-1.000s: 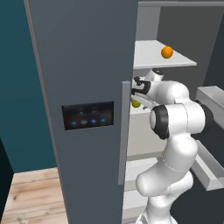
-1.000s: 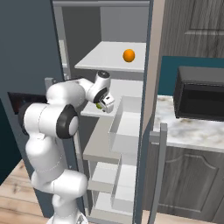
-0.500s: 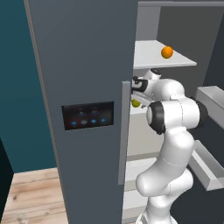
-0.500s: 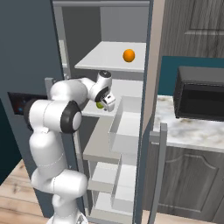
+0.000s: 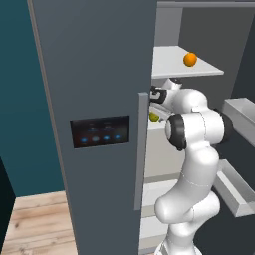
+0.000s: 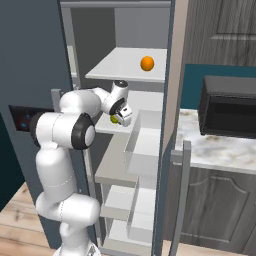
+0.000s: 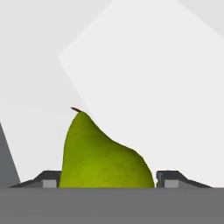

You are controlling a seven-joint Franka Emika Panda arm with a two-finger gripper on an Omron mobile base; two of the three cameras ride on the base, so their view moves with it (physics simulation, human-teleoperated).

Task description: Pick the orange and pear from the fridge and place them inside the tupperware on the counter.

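The yellow-green pear (image 7: 100,153) lies on a middle shelf of the open fridge (image 5: 99,74), stem up in the hand view. My gripper (image 7: 105,179) reaches into the fridge and has the pear between its fingertips (image 7: 168,178), one pressed to each side. From the base, the pear (image 5: 154,116) (image 6: 115,119) peeks out just under the gripper (image 5: 155,110) (image 6: 120,114). The orange (image 5: 190,60) (image 6: 147,63) rests alone on the shelf above. The counter (image 6: 215,150) lies right of the fridge. The tupperware is out of view.
A black microwave (image 6: 230,107) stands on the counter. The fridge's open door, with grey bins (image 5: 234,189) and a long handle (image 6: 181,190), juts out to the arm's right. The closed door with blue lights (image 5: 99,132) walls off the left side.
The hand has pushed a little deeper onto the shelf, and the fingers have come in from wide open onto the pear.
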